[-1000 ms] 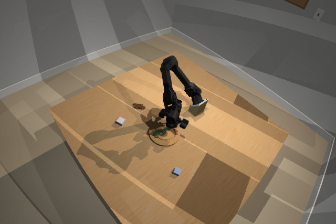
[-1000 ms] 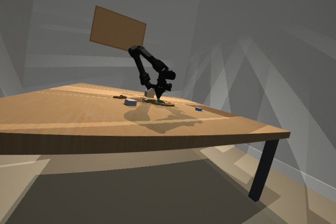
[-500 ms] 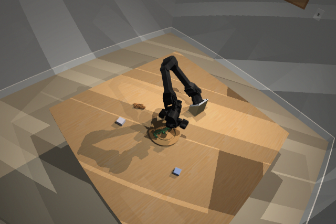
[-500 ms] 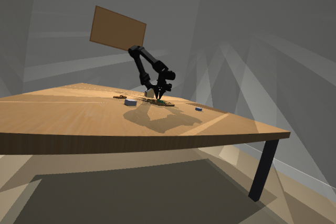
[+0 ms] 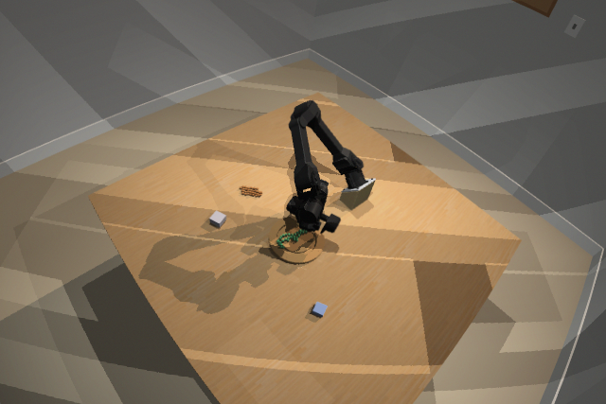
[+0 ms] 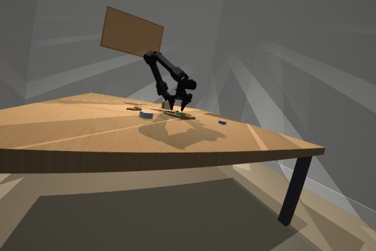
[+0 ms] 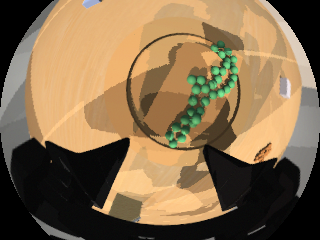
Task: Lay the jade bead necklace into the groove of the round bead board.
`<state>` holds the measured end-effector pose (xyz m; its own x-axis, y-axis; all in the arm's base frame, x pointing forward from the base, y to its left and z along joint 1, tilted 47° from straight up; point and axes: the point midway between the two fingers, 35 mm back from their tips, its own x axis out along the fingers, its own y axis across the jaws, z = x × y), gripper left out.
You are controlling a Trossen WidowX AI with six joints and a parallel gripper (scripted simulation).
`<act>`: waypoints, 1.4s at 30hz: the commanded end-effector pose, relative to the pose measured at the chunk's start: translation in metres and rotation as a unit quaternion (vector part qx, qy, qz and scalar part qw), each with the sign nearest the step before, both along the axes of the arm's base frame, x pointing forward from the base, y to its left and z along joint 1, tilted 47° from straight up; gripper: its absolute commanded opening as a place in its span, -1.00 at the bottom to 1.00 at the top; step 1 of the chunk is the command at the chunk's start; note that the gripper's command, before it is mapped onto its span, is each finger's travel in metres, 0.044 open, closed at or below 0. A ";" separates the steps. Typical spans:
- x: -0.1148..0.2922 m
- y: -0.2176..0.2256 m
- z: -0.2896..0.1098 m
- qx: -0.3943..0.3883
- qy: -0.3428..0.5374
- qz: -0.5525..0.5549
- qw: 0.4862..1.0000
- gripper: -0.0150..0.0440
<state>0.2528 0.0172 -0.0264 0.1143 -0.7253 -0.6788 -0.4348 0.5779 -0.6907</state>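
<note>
The jade bead necklace (image 7: 206, 94), a string of small glossy green spheres, lies bunched in a loose diagonal heap on the round bead board (image 7: 136, 87), a flat tan wooden disc with a thin dark circular line near its rim. In your wrist view the heap runs from the board's upper right edge down to its lower rim, doubled up on itself rather than following the ring; whether any bead sits in the groove you cannot tell at this size. From the top view the same green strand (image 5: 290, 237) shows on the disc (image 5: 308, 254), partly hidden under the wrist.

Your black parallel-jaw gripper (image 6: 177, 107) hangs just above the board with its jaws spread wide and nothing between them. In the wrist view the two dark fingers stand well apart on either side of the necklace's lower end, clear of the beads.

Around the board, the pale wooden table top (image 5: 391, 321) shows a straight grain with lighter stripes. A small grey cube (image 5: 218, 219) sits beyond the board on one side, a small blue cube (image 5: 319, 308) on the other, both well apart from it. A short brown beaded strand (image 5: 250, 191) lies flat near the arm. The black jointed arm (image 5: 303, 145) rises from a grey wedge-shaped base (image 5: 359, 194). A brown rectangular panel (image 6: 130, 32) hangs on the grey wall.
</note>
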 end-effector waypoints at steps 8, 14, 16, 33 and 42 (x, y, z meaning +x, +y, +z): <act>0.001 0.001 0.001 0.003 -0.001 -0.002 1.000 1.00; 0.001 0.001 0.001 0.003 -0.001 -0.002 1.000 1.00; 0.001 0.001 0.001 0.003 -0.001 -0.002 1.000 1.00; 0.001 0.017 0.022 0.011 -0.053 -0.051 0.997 -0.08; 0.004 0.014 0.018 0.015 -0.057 -0.052 0.997 -0.08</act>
<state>0.2562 0.0318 -0.0071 0.1163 -0.7168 -0.6875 -0.2910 0.6372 -0.7136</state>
